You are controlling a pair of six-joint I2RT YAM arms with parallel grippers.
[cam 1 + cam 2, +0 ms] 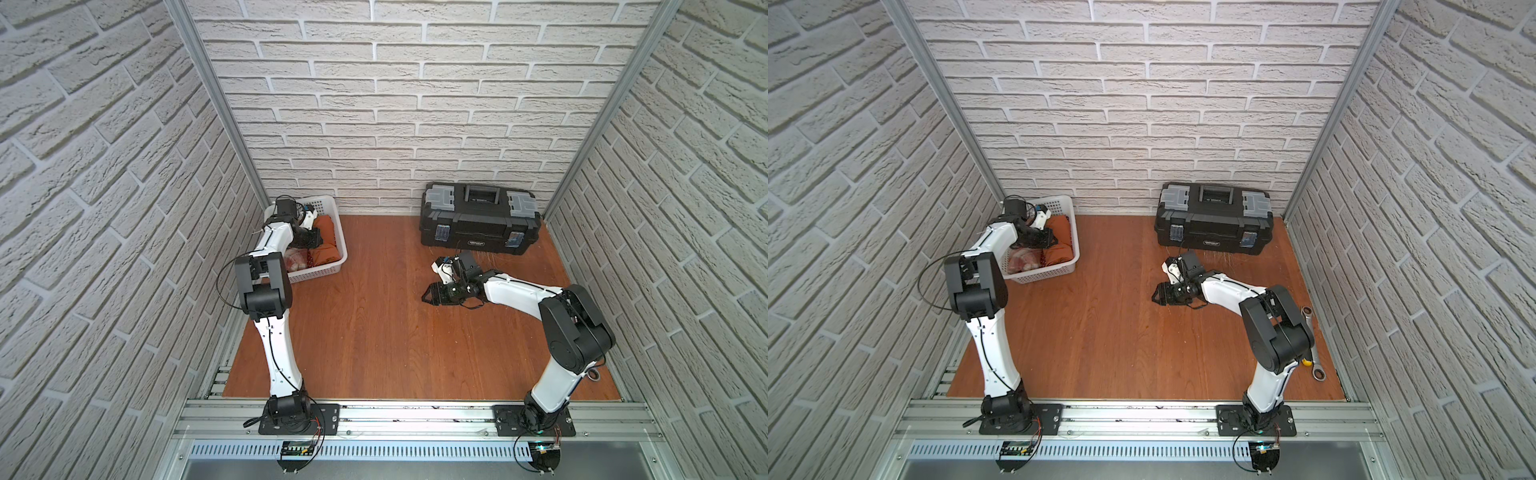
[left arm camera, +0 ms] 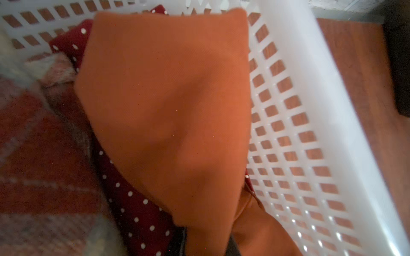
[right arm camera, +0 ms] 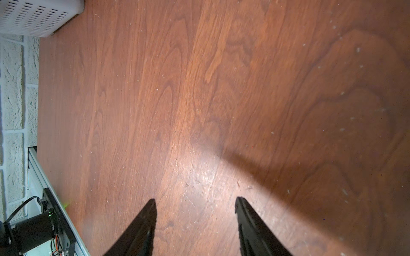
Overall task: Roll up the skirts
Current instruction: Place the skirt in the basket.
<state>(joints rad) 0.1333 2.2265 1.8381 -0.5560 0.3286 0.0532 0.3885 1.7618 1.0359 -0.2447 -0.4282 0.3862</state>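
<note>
Left gripper [image 1: 309, 243] pinched nearly closed on rust-orange skirt [image 2: 168, 99] inside basket [image 2: 310, 110]; right gripper [image 3: 195, 199] parted, empty. Risk: polka-dot skirt [image 2: 137, 206] dragged along, cloth snagging on mesh.

Tabletop [image 1: 374, 324] ctr open btwn basket [image 1: 320, 271], back-left corner, & toolbox [image 1: 478, 224], back-right; wrench [image 1: 1317, 365] by right edge.

Soft cloth skirts [image 2: 168, 99], white plastic basket [image 2: 310, 110]
</note>
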